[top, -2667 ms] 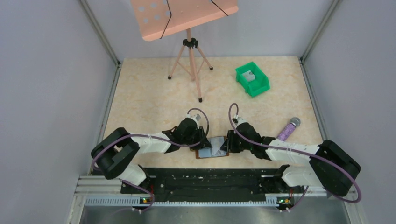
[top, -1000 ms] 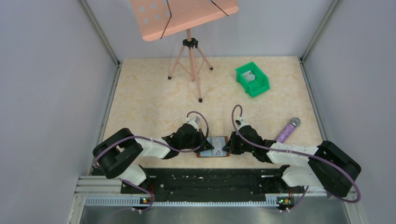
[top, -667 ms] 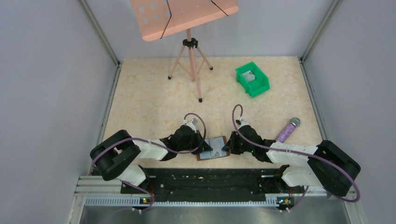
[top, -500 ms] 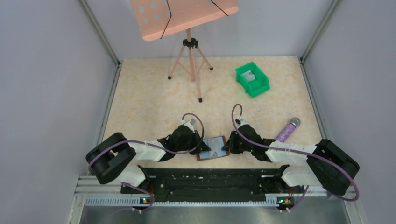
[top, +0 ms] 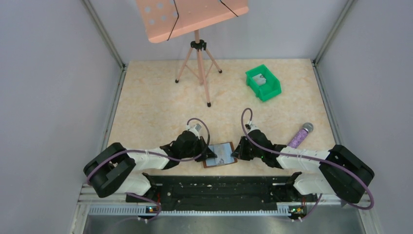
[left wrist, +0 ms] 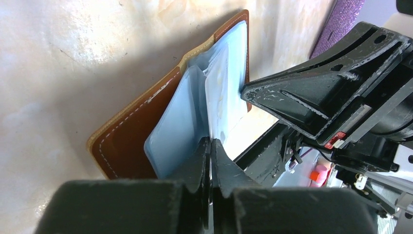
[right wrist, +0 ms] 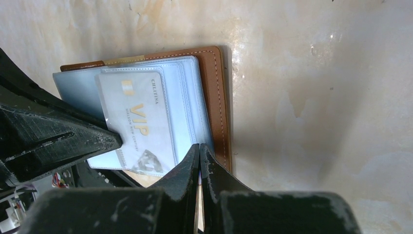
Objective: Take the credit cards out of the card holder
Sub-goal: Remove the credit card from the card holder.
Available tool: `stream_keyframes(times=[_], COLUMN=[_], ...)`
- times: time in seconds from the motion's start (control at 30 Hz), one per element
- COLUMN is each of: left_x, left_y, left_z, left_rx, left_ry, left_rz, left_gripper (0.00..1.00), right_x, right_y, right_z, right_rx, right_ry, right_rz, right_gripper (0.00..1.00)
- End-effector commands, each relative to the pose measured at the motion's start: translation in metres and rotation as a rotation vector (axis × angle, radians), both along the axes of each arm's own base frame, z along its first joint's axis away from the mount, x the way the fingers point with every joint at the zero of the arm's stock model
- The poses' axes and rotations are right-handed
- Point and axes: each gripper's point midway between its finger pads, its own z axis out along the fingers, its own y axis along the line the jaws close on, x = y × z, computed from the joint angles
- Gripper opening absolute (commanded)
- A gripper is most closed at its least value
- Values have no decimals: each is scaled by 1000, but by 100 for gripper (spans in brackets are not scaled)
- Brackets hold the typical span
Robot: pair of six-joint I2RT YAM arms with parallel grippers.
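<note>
Left gripper (left wrist: 210, 143) is pinching the exposed edge of a silvery VIP credit card (right wrist: 139, 126) — thin, stiff, probably slick — in the open brown leather card holder (top: 220, 155) at near centre, right gripper (right wrist: 197, 148) alongside, jaws pressed together.

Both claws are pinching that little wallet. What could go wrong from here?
1. The left gripper seems to pinch only the very edge of the VIP card, so it could slip off when it pulls.
2. The right gripper holds just a thin panel edge of the card holder. If that grip gives, the whole holder may drag along with the card instead of releasing it.
</note>
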Motion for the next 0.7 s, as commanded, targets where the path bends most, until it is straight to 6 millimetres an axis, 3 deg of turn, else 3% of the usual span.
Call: stream_keyframes(times=[0.0,0.33,0.67], left_x=[-2,-1,-4], left_y=[-1,19,26], left_z=[-2,-4,-6], left_rx=[7,16,25], left_ry=[-6,-7,0], left_rz=[-39,20,19], left_gripper=[0,0,0], right_x=[-2,-3,2], right_y=[-26,-28,-25], right_z=[-23,-28,-26], right_rx=[-138,-155,-157], right_ry=[36,49,43], right_rz=[-31,-32,-36], right_gripper=[0,0,0])
